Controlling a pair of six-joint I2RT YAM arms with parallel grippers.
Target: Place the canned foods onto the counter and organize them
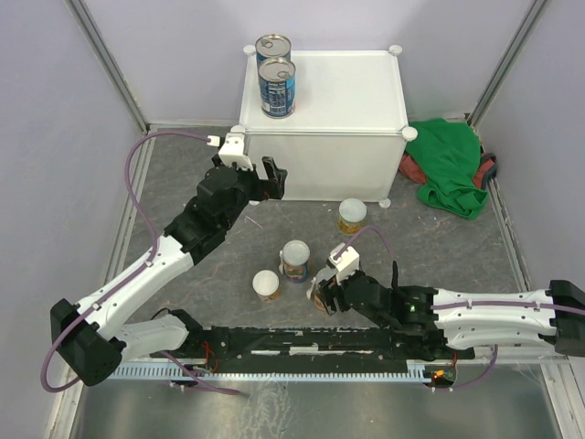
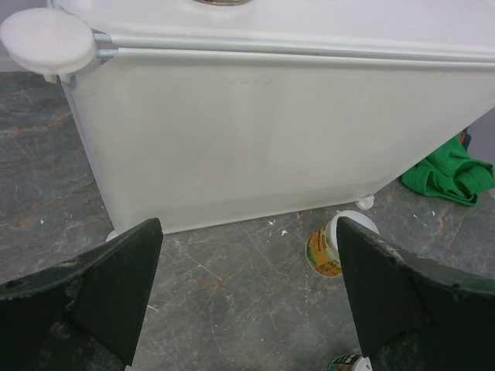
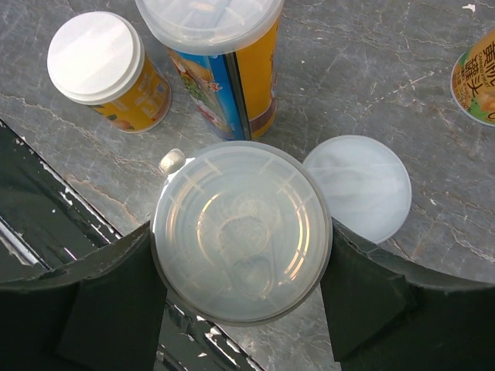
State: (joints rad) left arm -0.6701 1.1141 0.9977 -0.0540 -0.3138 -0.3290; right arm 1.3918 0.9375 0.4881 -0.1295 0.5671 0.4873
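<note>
Pale walls enclose a grey surface (image 1: 439, 247). At its 12 o'clock stands the white box whose tabletop (image 1: 347, 91) already carries two dark blue cans (image 1: 276, 87), lined up along its 9 o'clock edge, probably to leave the rest free for more.

The right claw (image 1: 322, 294) is low near 6 o'clock, fingers pressed onto the sides of a clear-lidded can (image 3: 241, 232) from above. That suits a straight lift.

Neighbours crowd it: a tall blue-and-yellow can (image 3: 224, 69) at its 12 o'clock, a white-lidded yellow can (image 3: 97, 58) at 10, and a pale round lid (image 3: 357, 188) touching or nearly so at 2; whether that is loose or tops another can I cannot tell. One more can (image 1: 352, 217) stands at the foot of the box.

The left claw (image 2: 247, 232) hangs spread wide and empty before the box's front wall, on the likely route upward. A green cloth (image 1: 452, 165) lies at 2 o'clock, well apart.
</note>
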